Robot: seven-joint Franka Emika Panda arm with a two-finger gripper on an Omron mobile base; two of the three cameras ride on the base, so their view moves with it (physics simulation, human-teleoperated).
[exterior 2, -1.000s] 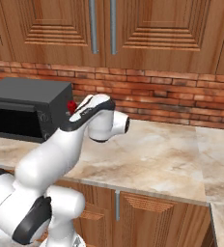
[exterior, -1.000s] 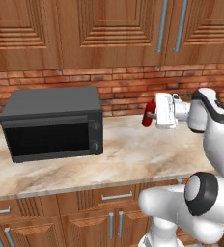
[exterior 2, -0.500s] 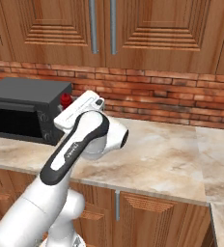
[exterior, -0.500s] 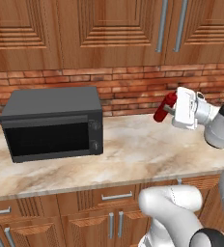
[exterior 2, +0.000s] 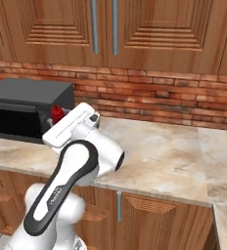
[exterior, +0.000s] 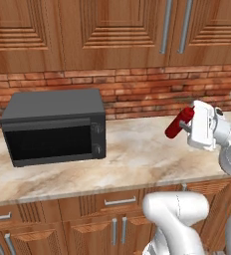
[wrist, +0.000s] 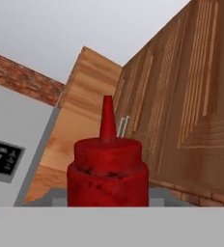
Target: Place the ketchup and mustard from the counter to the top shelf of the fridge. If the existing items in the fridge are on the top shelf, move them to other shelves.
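Wooden wall cabinets (exterior: 112, 30) hang above the gripper, with a red brick backsplash (exterior: 137, 89) behind it and the beige marbled counter (exterior: 137, 154) spread below. A dark microwave (exterior: 55, 127) stands on the counter well to the gripper's left in the left base view, its door shut and a small control panel on its right end; no writing on it can be read. The white gripper (exterior: 183, 128) hangs in the air above the counter, jaws drawn in narrow and clamped on the ketchup (exterior: 179, 123), which sits clear of the stone and tilted, nozzle pointing up and to the right in the left base view. In the right base view the red top of the bottle (exterior 2: 56, 113) peeks out past the hand, in front of the microwave (exterior 2: 27, 105). Seen from the hand, the ketchup (wrist: 107, 166) is all red: a ridged shoulder, a stepped cap and a pointed nozzle, with no label or lettering visible.
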